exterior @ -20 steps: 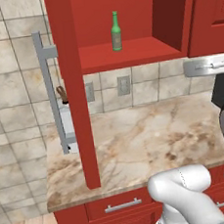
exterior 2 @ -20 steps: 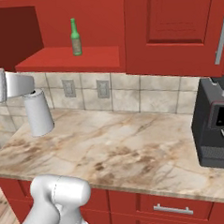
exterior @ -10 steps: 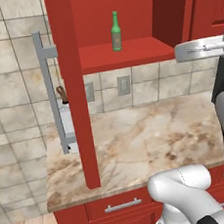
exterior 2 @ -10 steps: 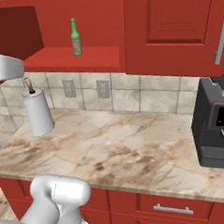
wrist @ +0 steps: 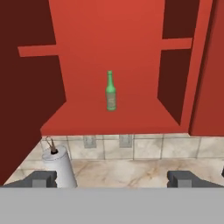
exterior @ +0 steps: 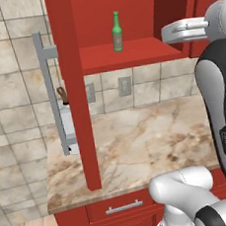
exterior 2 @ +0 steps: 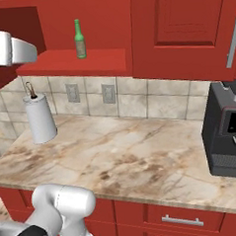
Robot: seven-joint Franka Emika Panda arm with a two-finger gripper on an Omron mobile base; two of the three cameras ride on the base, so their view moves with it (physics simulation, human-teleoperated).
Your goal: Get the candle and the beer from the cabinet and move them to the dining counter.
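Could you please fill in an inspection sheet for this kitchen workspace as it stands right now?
Surface: marbled wall counter, bare in the middle.
Job's things: beer upright on the shelf of the open cabinet; candle: nothing seen.
Clutter: paper towel roll and black coffee machine on the counter.
Grippers: gripper open, fingers wide apart, facing the beer from a distance, holding nothing.
Cables: nothing seen.
Surroundings: tiled wall with outlets, red drawers below.

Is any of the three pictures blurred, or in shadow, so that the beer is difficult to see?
Left base view: evenly lit, the beer stands sharp on the cabinet shelf. Right base view: equally clear, slight pixelation. Hand view: the cabinet's side walls are darker, but the bottle is well lit; no glare anywhere.
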